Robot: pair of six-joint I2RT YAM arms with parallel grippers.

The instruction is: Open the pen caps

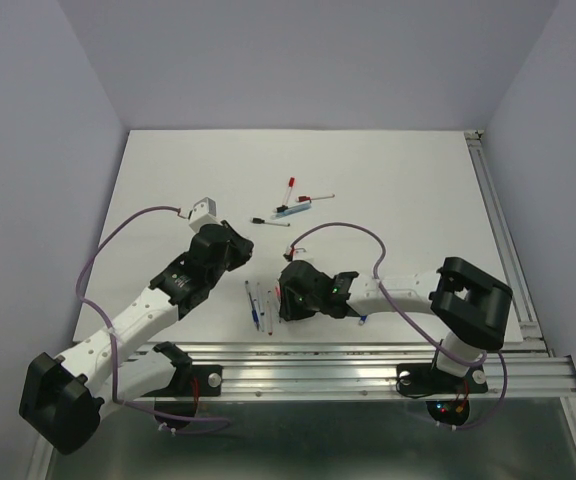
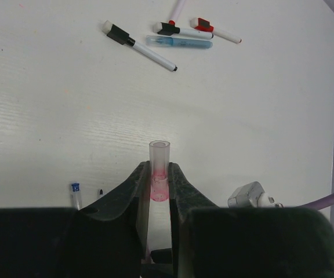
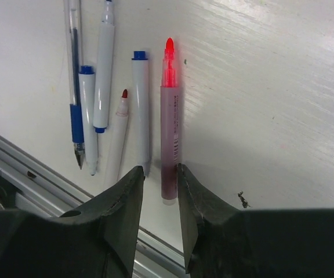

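Plastic, light and stiff, the pen caps (image 1: 291,184) should pull straight off if pinched across their smooth sides. From above, several capped pens lie mid-tabletop (image 1: 168,170). At the left wrist, the left fingers (image 2: 175,179) are clamped on a clear pink cap (image 2: 159,152). At the right wrist, the right fingers (image 3: 131,191) stand parted around the rear end of the uncapped pink pen (image 3: 171,127), which lies loose between them.

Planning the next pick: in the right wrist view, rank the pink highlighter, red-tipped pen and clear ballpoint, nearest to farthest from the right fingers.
1. pink highlighter, its end between the right fingers.
2. red-tipped pen, to the left.
3. clear ballpoint, far left.
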